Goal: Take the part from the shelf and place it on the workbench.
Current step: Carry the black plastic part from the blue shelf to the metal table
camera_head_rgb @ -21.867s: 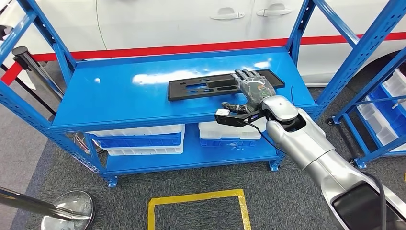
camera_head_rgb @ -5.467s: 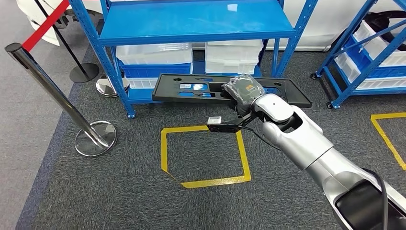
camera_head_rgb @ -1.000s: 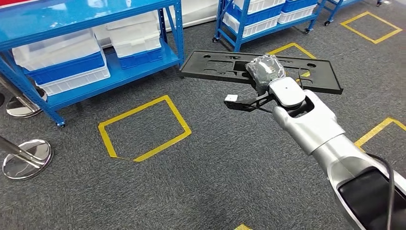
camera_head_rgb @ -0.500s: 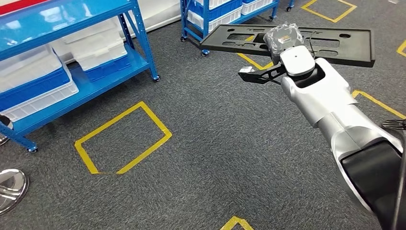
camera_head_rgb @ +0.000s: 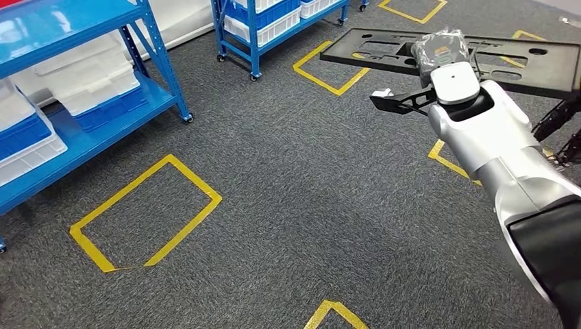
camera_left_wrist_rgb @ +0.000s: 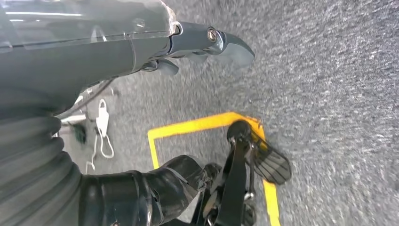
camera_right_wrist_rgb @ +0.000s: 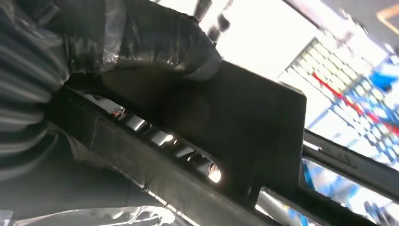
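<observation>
Right hand [camera_head_rgb: 438, 49] grips the part [camera_head_rgb: 521, 63], a long flat black panel w/ cut-outs, from near its middle. Panel is carried roughly level above the carpet [camera_head_rgb: 288, 185], clear of the blue shelf [camera_head_rgb: 82, 103] and off to the robot's right front. No workbench seen from where the head cam looks, so set-down is not yet due.

Left hand [camera_left_wrist_rgb: 207, 44] hangs by the robot's side over the floor, holding nothing; fingers look loosely curled, can't tell if apart or closed.

Risks, as judged:
- Single-hand hold on a long panel: both ends overhang well past the hand. Any swing while walking could lever it loose or twist it in the grip.
- Far end of panel sits near the dark stand [camera_head_rgb: 558, 127] at right edge and not far from the wheeled rack [camera_head_rgb: 260, 27]. A turn could clip either.
- Right wrist cam shows the thumb [camera_right_wrist_rgb: 188, 44] pressed on the panel's face, but how the fingers close under it is hidden, so grip security is unconfirmed.
- Panel blocks part of the view ahead; surface edge may be misjudged at set-down.
</observation>
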